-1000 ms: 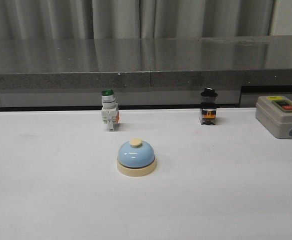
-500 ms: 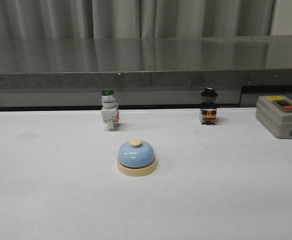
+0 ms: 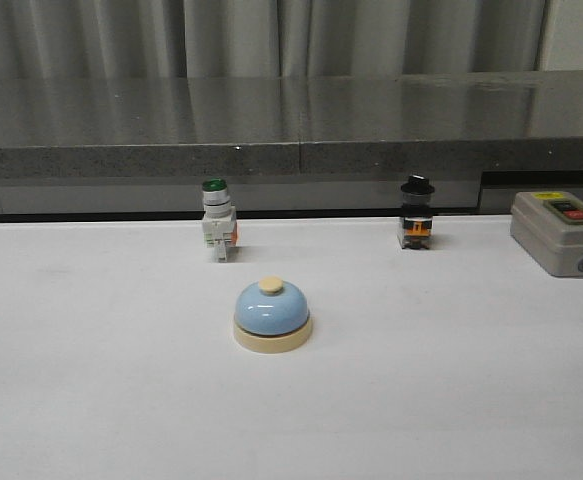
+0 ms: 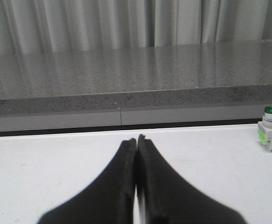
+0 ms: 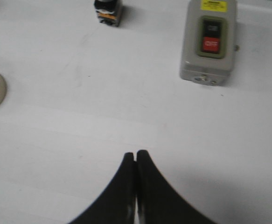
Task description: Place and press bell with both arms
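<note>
Well, from the front the bell (image 3: 272, 315) sits alone on the white table (image 3: 91, 400) — nearer than the green-capped switch (image 3: 217, 232) and black-knobbed switch (image 3: 416, 227). Left wrist: left gripper (image 4: 136, 138) clenched, empty. Right wrist: right gripper (image 5: 135, 154) pinched closed, empty — bell's edge well apart, grey switch box (image 5: 209, 43) beyond.

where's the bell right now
In the front view the bell sits alone near the middle of the white table, nearer the camera than the green-capped switch and the black-knobbed switch.
</note>
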`<state>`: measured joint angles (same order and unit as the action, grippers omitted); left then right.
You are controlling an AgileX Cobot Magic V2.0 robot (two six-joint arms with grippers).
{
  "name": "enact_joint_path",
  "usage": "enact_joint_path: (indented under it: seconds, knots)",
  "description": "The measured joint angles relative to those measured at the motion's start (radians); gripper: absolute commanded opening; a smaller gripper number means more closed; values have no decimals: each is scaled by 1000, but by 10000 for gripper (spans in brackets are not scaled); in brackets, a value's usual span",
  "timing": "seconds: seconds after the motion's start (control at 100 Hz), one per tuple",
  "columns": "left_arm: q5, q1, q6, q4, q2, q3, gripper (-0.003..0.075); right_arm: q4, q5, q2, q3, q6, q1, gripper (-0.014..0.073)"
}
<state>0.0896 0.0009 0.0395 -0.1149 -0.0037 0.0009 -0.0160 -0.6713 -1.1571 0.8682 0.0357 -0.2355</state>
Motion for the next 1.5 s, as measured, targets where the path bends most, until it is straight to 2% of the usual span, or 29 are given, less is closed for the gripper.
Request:
enact_joint_path:
  seconds: [0.25,0.66,1.05,1.5]
  knots:
    - [0,0,0,0,0,0,-20,16,-2,-233,139,0,-174,-60]
    - [0,0,0,0,0,0,-20,29,-2,-601,421,0,-352,-60]
    - [0,0,0,0,0,0,-20,33,-38,-784,604,0,-421,-60]
    - [0,0,0,0,0,0,-20,34,-49,-858,627,0,-425,-60]
